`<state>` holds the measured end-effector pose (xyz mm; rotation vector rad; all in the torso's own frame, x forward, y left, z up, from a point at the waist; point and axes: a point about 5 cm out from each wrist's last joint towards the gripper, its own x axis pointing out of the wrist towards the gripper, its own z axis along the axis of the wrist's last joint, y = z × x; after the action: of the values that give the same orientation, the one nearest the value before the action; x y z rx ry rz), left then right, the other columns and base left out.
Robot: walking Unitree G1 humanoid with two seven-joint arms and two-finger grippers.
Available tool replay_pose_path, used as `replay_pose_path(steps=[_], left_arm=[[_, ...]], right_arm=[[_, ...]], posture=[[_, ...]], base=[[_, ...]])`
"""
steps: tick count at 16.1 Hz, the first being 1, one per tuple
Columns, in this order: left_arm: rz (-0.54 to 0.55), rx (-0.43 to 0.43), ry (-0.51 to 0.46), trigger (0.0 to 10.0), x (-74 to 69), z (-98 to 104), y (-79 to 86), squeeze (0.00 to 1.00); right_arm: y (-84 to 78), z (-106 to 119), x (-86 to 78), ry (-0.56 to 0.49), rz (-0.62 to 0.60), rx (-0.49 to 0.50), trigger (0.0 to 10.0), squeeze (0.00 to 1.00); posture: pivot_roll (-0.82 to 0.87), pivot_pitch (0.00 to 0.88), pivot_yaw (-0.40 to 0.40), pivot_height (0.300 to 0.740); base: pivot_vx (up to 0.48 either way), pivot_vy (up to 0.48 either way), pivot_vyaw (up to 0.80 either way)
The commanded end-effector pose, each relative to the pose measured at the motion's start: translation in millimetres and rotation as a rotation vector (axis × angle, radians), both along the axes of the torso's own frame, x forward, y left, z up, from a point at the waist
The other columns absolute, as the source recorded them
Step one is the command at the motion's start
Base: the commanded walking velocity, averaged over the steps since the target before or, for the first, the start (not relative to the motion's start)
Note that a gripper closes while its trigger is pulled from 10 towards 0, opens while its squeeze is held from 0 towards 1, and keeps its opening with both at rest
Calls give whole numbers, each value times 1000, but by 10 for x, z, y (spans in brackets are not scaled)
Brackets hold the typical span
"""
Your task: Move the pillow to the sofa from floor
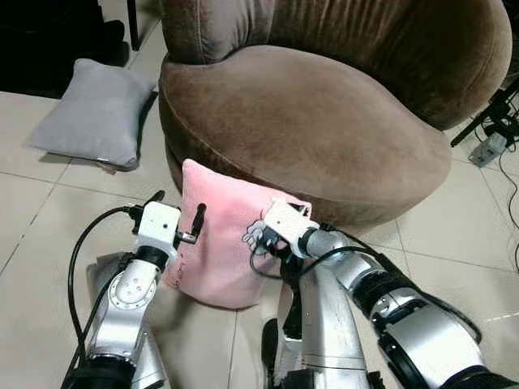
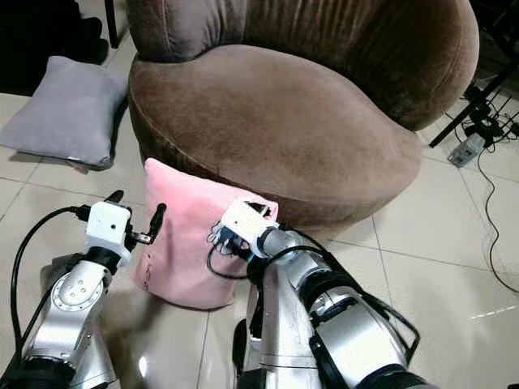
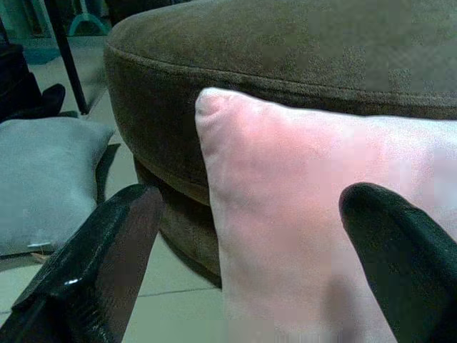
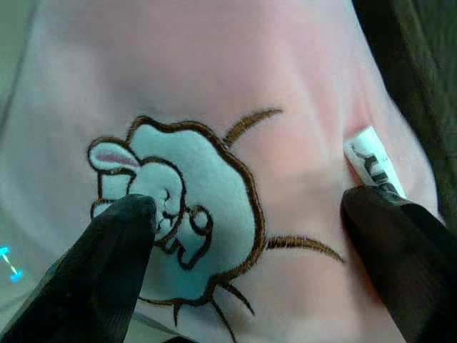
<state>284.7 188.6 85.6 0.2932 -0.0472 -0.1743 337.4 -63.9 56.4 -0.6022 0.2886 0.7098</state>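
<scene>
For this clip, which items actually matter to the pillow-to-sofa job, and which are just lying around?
Part of the job:
- pink pillow, upright on the floor against the sofa
- brown sofa
- left end effector, open at the pillow's edge
- right end effector, open on its bunny patch

Just lying about:
- grey pillow on the floor
- power strip with cables

— What blocks the way ahead?
— The brown sofa [image 1: 324,121]; its seat bulges out just behind the pink pillow [image 1: 219,243], touching it.
— Any room on the left?
— Bare floor tiles [image 1: 49,211] lie open between the pillow and a grey cushion [image 1: 93,113] farther left.
— And right?
— Open tiles, with cables [image 1: 503,138] at the far right.
</scene>
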Motion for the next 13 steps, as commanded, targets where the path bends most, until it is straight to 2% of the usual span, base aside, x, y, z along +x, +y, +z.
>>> replay_pose_path(steps=[1,5,6,11,13], left_arm=[[-21,0,24,10000,-30,-40,-47,0],[-41,38,28,10000,-43,26,50,0],[-47,52,30,10000,-52,54,88,0],[-81,127,50,10000,-141,168,265,0],[-97,143,60,10000,-164,199,282,0]], right_arm=[[-141,-126,-37,53,-124,14,10000,0],[-161,-209,-61,152,-372,171,10000,0],[-154,-225,-69,182,-430,218,10000,1000],[-70,-344,-177,291,-593,378,10000,1000],[-25,-351,-193,301,-610,400,10000,1000]], posture=[[70,262,-266,390],[111,280,-207,390],[128,288,-186,390],[205,315,-92,390],[218,317,-70,390]], base=[[0,0,0],[0,0,0],[0,0,0],[0,0,0],[0,0,0]])
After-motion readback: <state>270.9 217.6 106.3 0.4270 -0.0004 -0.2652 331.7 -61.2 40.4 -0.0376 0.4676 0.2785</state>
